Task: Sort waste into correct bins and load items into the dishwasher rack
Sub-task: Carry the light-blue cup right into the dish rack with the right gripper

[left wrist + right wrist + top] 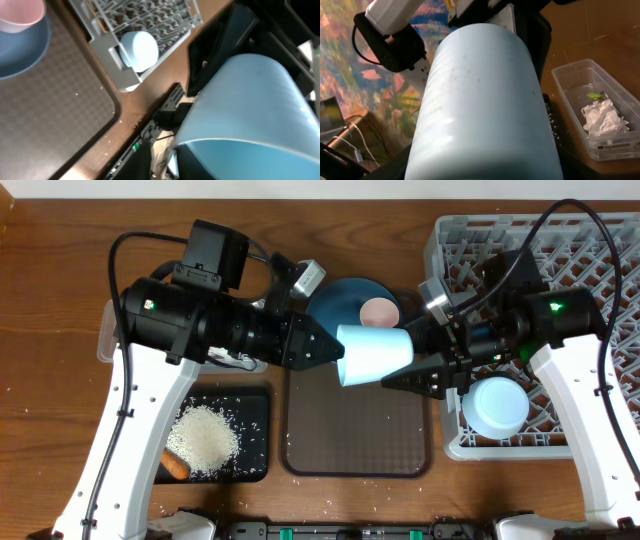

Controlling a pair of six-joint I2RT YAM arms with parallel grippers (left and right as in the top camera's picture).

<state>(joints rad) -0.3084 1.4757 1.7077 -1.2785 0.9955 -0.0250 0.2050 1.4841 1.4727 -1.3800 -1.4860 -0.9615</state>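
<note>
The light-blue cup (375, 352) hangs on its side above the brown tray, between both arms. My left gripper (338, 350) is at the cup's open rim (250, 110); the state of its fingers is unclear. My right gripper (405, 362) is shut on the cup's closed end, and the cup (485, 100) fills the right wrist view. The pale bowl (497, 405) lies upside down in the grey dishwasher rack (590, 260). The pink cup (380, 311) stands on the blue plate (345, 300). The chopsticks are out of view.
The black tray (255, 405) holds rice (205, 438) and a carrot (175, 467). The clear tub (570, 100) holds crumpled paper (602, 117) and a green wrapper (594, 95). The brown serving tray (355, 435) lies under the cup. Rice grains are scattered along the table's front.
</note>
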